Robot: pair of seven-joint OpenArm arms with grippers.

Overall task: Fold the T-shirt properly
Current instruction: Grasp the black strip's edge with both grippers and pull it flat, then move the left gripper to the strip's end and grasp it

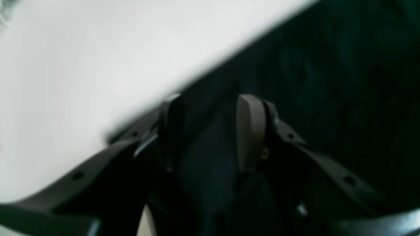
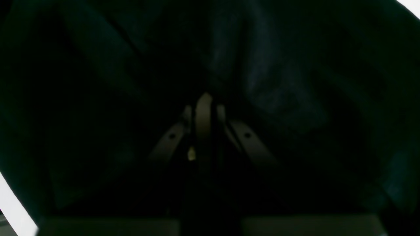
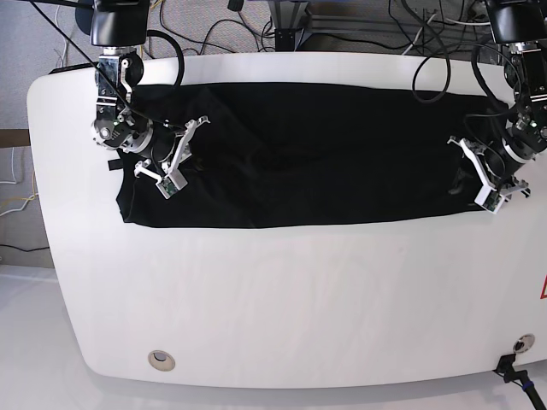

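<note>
The black T-shirt [image 3: 325, 154] lies spread flat across the far half of the white table [image 3: 299, 299]. At its right end, my left gripper [image 3: 480, 175] is above the shirt's edge. In the left wrist view the left gripper [image 1: 210, 101] has its fingers [image 1: 249, 131] apart, above the T-shirt [image 1: 328, 82] near its edge, with dark cloth in the gap. My right gripper [image 3: 175, 158] is above the shirt's left part. In the right wrist view the right gripper [image 2: 205, 98] is shut, and folds of the T-shirt [image 2: 279, 82] run toward its tips and fill the view.
Black cables [image 3: 282, 26] hang behind the table's far edge. A round hole [image 3: 160, 360] sits near the front left corner. A cable plug [image 3: 513, 371] sits at the front right. Bare white table [image 1: 82, 65] lies beside the shirt's edge.
</note>
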